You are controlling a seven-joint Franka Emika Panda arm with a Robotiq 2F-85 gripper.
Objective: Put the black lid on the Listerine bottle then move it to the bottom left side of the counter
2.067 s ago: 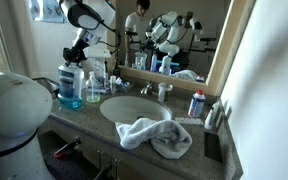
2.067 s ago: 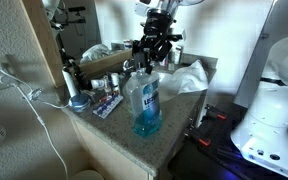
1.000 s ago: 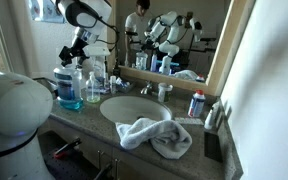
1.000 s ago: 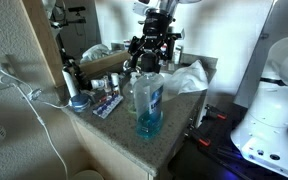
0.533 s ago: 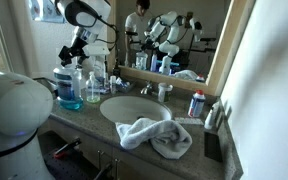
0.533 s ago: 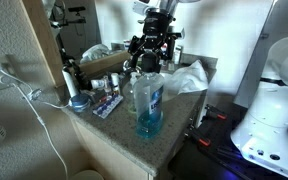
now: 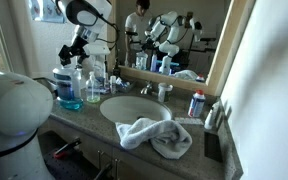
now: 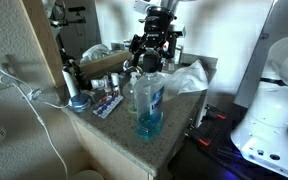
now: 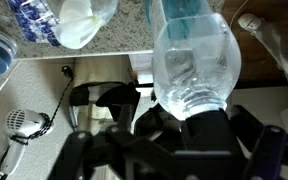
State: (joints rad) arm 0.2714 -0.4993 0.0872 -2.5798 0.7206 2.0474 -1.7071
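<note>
Gripper [image 8: 150, 58], jaws spread, is hovering over Listerine bottle [image 8: 147, 100] w/ black lid [image 9: 201, 128] prob. on; move across counter [image 8: 122, 133] not yet done.

White arm [image 7: 102, 8], black tool [image 8: 148, 64]

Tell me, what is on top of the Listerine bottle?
The open gripper hangs right over the Listerine bottle. The black lid is there on the neck.

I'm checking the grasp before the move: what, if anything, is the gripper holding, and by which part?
Nothing looks held: the gripper stands open around the top of the Listerine bottle; whether it touches cannot be told.
</note>
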